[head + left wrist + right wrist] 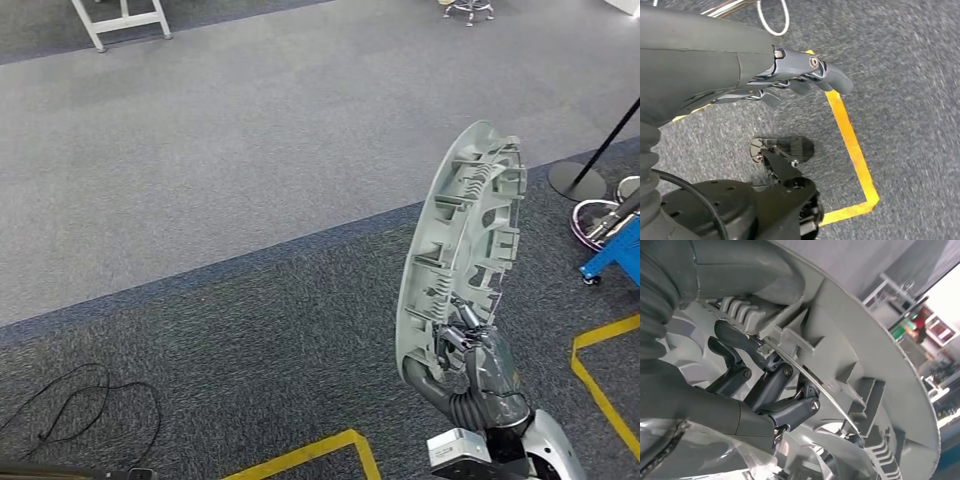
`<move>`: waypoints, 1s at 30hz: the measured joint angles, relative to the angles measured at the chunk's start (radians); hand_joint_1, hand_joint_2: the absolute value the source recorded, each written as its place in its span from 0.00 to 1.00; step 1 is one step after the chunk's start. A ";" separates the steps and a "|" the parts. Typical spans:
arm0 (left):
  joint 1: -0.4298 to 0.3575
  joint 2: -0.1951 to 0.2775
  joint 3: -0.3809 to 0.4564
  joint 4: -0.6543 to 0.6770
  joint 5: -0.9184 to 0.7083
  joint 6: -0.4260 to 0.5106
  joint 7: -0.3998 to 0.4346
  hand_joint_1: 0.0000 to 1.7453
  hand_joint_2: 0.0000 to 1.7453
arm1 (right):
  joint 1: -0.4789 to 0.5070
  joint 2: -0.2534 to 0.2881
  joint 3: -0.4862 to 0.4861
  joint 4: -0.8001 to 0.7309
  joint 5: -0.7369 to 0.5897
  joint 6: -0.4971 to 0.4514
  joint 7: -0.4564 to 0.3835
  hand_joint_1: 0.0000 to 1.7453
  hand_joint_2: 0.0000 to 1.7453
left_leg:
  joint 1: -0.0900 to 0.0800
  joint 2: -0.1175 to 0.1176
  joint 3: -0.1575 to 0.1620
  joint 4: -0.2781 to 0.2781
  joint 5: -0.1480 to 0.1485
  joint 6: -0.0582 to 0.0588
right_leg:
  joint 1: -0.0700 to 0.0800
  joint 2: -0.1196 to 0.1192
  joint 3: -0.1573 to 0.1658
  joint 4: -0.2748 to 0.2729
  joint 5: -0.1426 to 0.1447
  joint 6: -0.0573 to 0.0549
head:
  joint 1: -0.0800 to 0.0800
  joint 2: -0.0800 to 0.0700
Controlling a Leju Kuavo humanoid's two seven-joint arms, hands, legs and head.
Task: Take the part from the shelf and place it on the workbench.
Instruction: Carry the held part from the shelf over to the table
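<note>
Meanwhile the right hand (474,358) gripped the grey round part (462,250) by its lower rim, holding it upright above the carpet at near right, while the left hand (802,80) hung empty, fingers loosely apart.

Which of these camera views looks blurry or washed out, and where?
Head view: evenly lit and sharp, the grey part in the right hand crisp. Left wrist view: carpet smeared at the right edge, the left hand sharp, yellow tape clear. Right wrist view: background washed out and soft at the far right.
</note>
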 joint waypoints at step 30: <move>0.008 0.005 0.031 0.000 -0.008 0.044 -0.008 0.00 1.00 | -0.063 0.038 0.043 0.064 0.036 0.032 -0.015 1.00 1.00 | -0.009 0.014 -0.003 0.003 -0.003 0.009 | 0.001 -0.002 -0.012 0.015 -0.012 0.001 | -0.002 0.000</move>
